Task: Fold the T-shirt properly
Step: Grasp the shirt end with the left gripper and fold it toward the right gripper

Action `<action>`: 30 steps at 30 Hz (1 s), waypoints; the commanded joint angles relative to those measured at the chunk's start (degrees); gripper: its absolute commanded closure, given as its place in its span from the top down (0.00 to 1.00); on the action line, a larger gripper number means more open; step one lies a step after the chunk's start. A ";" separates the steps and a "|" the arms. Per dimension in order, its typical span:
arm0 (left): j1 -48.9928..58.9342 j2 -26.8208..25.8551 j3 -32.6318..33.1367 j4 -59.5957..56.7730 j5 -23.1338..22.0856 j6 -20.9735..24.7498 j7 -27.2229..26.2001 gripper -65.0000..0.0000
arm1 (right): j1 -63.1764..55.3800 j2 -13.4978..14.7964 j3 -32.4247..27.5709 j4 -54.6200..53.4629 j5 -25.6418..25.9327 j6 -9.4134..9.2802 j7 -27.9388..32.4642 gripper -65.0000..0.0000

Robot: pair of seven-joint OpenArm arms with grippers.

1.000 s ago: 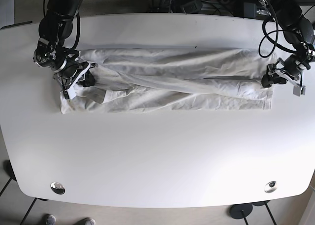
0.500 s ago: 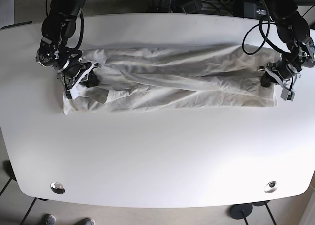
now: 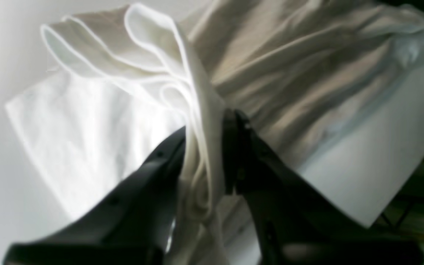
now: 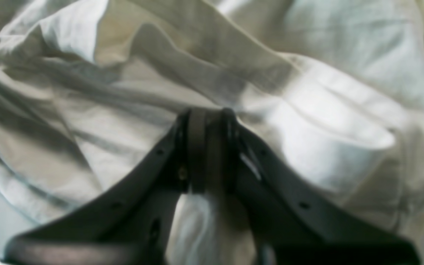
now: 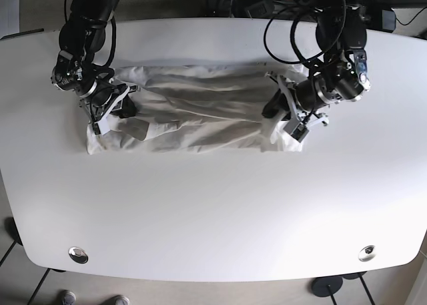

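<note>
Base view has the white T-shirt [image 5: 193, 111] bunched across the far half of the counter [image 5: 213, 211], the left claw [image 5: 277, 111] pinching one end well in toward the middle, apparently to double it over, while the right claw [image 5: 120, 107] pins the other end. Left wrist view adds stacked hems squeezed between that claw's black fingers [image 3: 234, 147]; right wrist view shows its claw pressed together with cloth caught in its grip.
</note>
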 commanded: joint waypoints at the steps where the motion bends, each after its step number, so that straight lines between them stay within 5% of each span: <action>1: -2.08 2.31 0.86 -0.50 -1.06 1.13 -1.64 0.07 | 0.42 0.33 0.04 1.18 0.46 0.12 0.20 0.10; 12: -8.85 8.82 4.47 -13.34 -1.06 2.54 -1.82 0.08 | -0.64 -0.90 0.04 1.18 0.46 0.12 0.20 0.10; 16: -8.93 8.73 7.19 -13.16 -1.06 3.94 -1.82 0.34 | -0.73 -1.16 -0.05 1.18 0.46 0.12 0.20 0.10; 20: -11.40 9.08 9.65 -13.43 -1.41 15.20 -1.82 0.48 | -0.73 -1.16 -0.05 1.18 0.46 0.12 0.20 0.10; 26: -14.56 10.58 18.45 -12.28 -1.59 15.11 -1.99 0.51 | -0.64 -1.25 -0.05 1.18 0.46 0.12 0.20 0.10; 30: -15.09 11.63 18.53 -11.93 -1.59 15.02 -2.34 0.51 | -0.55 -1.25 -0.05 1.18 0.46 0.12 0.20 0.10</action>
